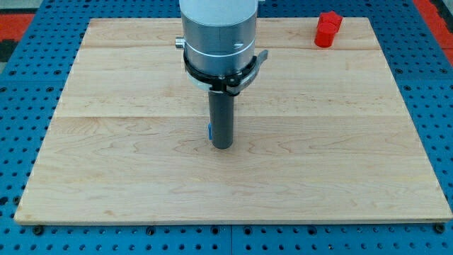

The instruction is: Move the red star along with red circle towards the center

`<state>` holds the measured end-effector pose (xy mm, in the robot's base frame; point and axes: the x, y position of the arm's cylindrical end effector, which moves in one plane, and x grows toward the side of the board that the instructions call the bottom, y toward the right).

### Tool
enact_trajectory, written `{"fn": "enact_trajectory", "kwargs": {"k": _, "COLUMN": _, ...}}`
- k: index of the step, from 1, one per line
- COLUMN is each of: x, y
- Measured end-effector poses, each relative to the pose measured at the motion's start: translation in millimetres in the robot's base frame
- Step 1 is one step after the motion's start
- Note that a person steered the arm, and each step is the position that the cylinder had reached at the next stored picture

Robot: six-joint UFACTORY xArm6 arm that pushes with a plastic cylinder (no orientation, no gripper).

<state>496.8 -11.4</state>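
Note:
Two red blocks sit pressed together near the board's top right corner. The upper one has an angular outline like a star. The lower one looks rounded like a circle. My tip rests on the board near its centre, far to the left of and below the red blocks and not touching them. The arm's silver body rises above the rod to the view's top.
A thin sliver of something blue shows at the rod's left side, mostly hidden behind it. The wooden board lies on a blue perforated table.

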Motion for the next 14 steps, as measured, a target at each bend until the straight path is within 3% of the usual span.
{"fn": "enact_trajectory", "kwargs": {"k": 1, "x": 0.7, "y": 0.0}}
{"fn": "enact_trajectory", "kwargs": {"k": 2, "x": 1.0, "y": 83.3}}
{"fn": "enact_trajectory", "kwargs": {"k": 4, "x": -168.1, "y": 266.3}}
{"fn": "enact_trajectory", "kwargs": {"k": 5, "x": -244.9, "y": 324.2}}
{"fn": "enact_trajectory", "kwargs": {"k": 6, "x": -296.6, "y": 298.9}}
{"fn": "enact_trajectory", "kwargs": {"k": 8, "x": -305.2, "y": 246.6}}
{"fn": "enact_trajectory", "kwargs": {"k": 10, "x": -255.8, "y": 184.7}}
{"fn": "enact_trajectory", "kwargs": {"k": 12, "x": -177.3, "y": 179.4}}
{"fn": "enact_trajectory", "kwargs": {"k": 14, "x": -256.7, "y": 169.3}}
